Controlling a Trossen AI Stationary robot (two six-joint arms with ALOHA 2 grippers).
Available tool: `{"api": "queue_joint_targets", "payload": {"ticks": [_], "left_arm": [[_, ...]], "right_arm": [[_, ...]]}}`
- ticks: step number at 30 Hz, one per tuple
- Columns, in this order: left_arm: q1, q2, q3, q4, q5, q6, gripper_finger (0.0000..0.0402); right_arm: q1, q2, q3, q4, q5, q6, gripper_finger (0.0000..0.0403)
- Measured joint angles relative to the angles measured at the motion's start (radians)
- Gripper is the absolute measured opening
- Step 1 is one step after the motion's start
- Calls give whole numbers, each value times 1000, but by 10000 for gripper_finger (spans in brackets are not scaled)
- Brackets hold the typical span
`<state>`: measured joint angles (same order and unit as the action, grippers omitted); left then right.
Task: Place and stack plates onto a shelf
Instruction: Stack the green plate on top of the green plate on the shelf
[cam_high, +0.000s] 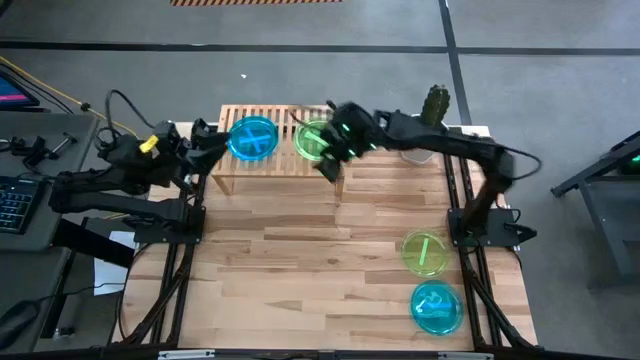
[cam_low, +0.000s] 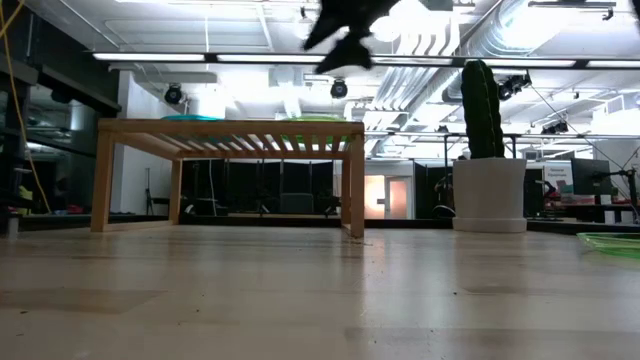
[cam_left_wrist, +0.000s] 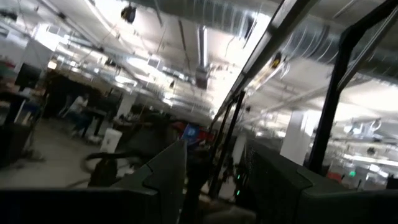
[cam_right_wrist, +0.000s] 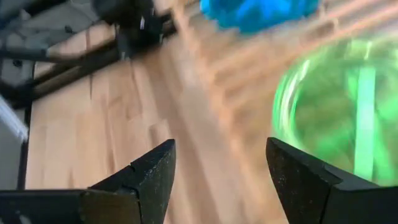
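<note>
Fingers of the right gripper (cam_right_wrist: 217, 180) spread wide apart with nothing between them, hovering above the shelf (cam_high: 232, 165) at its right end, just beside the green plate (cam_high: 313, 141) lying on the slats. In the low view the right gripper (cam_low: 345, 40) hangs dark well above the shelf top (cam_low: 230, 128), open air under it. Blue plate (cam_high: 252, 138) sits on the slats left of the green one, the two close but apart. Left gripper (cam_high: 205, 145) parked at the shelf's left edge, near the blue plate; its fingers stand part open. Two more plates wait on the table's (cam_high: 300, 270) right side: a green one (cam_high: 424, 251) and a blue one (cam_high: 437, 306) nearer the front edge, just beside each other, well apart from the shelf. Potted cactus (cam_high: 432, 112) stands at the back right corner, right of the shelf. Broad bare wood lies between the shelf front and the table's front edge. In the right wrist view the green plate (cam_right_wrist: 348, 112) fills one side, the blue plate (cam_right_wrist: 258, 12) is beyond it.
</note>
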<state>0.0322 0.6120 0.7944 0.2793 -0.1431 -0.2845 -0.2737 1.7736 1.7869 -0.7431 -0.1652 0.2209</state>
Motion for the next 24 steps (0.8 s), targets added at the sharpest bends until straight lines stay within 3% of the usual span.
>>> {"api": "queue_joint_targets", "payload": {"ticks": [6, 10, 13, 16, 20, 24], "left_arm": [[0, 36, 0, -51, 1, -21, 156], [0, 66, 0, -41, -8, -20, 156], [0, 87, 0, -37, -35, -20, 156], [0, 103, 0, -25, -43, -20, 156], [0, 115, 0, -20, -43, -44, 156], [0, 118, 0, -19, -43, -73, 156]], "right_arm": [[169, -359, -462, 214, 89, 208, 231], [306, -557, -667, 315, 249, 391, 231], [376, -648, -746, 305, 373, 492, 231], [412, -699, -774, 267, 412, 563, 231], [428, -713, -769, 103, 403, 682, 231], [448, -705, -787, -110, 298, 850, 231]]}}
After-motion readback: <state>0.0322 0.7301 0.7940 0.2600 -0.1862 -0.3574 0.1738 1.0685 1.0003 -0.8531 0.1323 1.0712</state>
